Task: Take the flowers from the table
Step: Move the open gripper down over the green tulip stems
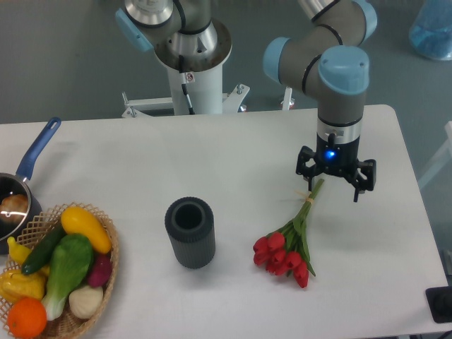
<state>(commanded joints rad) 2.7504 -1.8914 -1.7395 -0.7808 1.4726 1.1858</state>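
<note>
While flowers (pixel 286 248) lie mid-table (pixel 212 155), gripper (pixel 333 182) over stems, edges distant.

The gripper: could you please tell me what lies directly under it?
Under the gripper lie the flowers' stem ends, on the white table. The gripper is not touching them.

Bright even overhead light; soft short shadows on table (pixel 233 162); sharp focus, no glare.

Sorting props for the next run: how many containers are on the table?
3: a dark cylindrical cup at center, a wicker basket of vegetables front-left, and a blue-handled saucepan at the left edge, partly cut off.
</note>
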